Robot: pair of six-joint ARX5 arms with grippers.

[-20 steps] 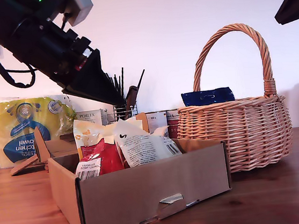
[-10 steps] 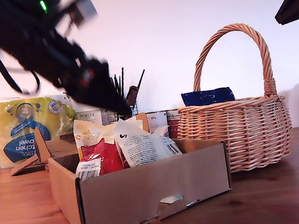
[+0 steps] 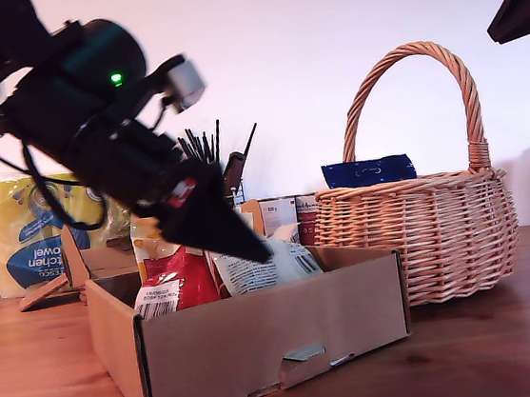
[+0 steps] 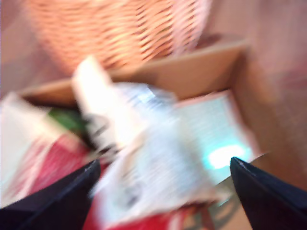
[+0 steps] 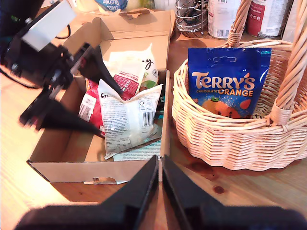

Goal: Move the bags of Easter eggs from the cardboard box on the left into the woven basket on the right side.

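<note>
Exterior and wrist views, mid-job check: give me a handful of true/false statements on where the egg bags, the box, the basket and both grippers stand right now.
1. A blue Terry's Chocolate Orange bag sits inside the woven basket. True.
2. My first gripper is open over the cardboard box. True.
3. The cardboard box is empty. False: a white bag with a barcode and a red bag lie in it, among others.
4. My second gripper is wide open and holds a bag. False: its jaws are together with nothing between them.
5. The woven basket lies tipped on its side. False: it stands upright, its handle arching above it.
</note>
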